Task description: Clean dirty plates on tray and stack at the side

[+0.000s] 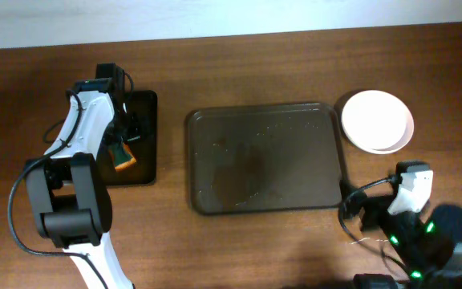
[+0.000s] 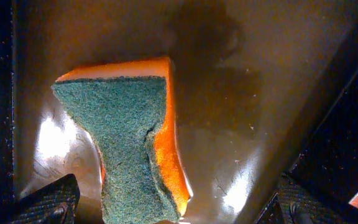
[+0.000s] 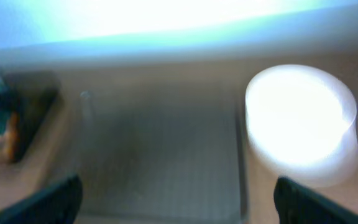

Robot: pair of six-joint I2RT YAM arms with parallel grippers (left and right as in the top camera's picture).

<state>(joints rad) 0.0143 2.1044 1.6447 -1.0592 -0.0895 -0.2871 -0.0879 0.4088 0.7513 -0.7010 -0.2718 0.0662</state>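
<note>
The tray (image 1: 327, 152) lies mid-table with nothing on it, only faint wet marks. The white plates (image 1: 377, 120) sit stacked on the table just off its far right corner; they also show as a bright stack of plates (image 3: 300, 118) in the blurred right wrist view, right of the tray (image 3: 160, 143). My left gripper (image 2: 176, 211) is open low over an orange and green sponge (image 2: 129, 143), which lies loose between the fingers. My right gripper (image 3: 179, 205) is open and holds nothing, near the table's front right.
A smaller black tray (image 1: 144, 164) at the left holds the sponge (image 1: 123, 158), with my left gripper (image 1: 128, 132) above it. The right arm (image 1: 411, 193) and its cables sit at the front right corner. A pale wall borders the table's far edge.
</note>
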